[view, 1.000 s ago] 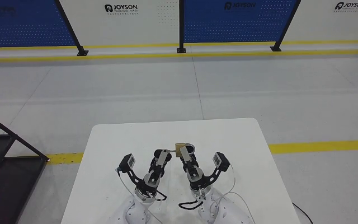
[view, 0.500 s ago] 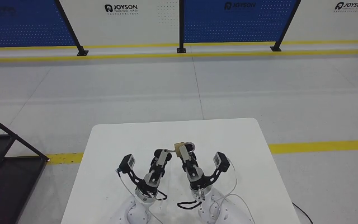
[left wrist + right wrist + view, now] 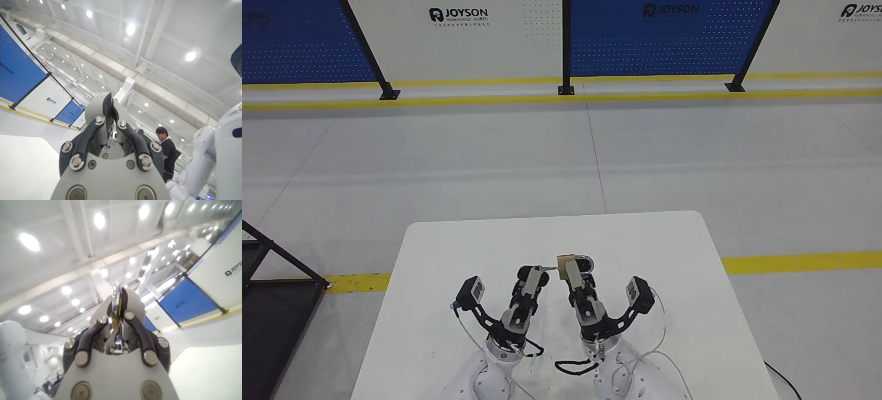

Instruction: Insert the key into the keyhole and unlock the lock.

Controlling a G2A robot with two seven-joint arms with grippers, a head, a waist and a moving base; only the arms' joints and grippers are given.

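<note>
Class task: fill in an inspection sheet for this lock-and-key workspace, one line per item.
Surface: white table.
Job's things: brass lock held above the table; a thin key is gripped in the left gripper.
Clutter: nothing seen.
Grippers: right gripper, jaws shut on the lock; left gripper, jaws shut, beside the lock.
Cables: black cables at the arm bases.
Surroundings: blue and white barriers, yellow floor lines, black frame.

The left gripper [image 3: 540, 271] and the right gripper [image 3: 579, 268], which grips the lock [image 3: 566, 265], stand close together; toward its far edge the table [image 3: 662, 245] gives wide room.
</note>
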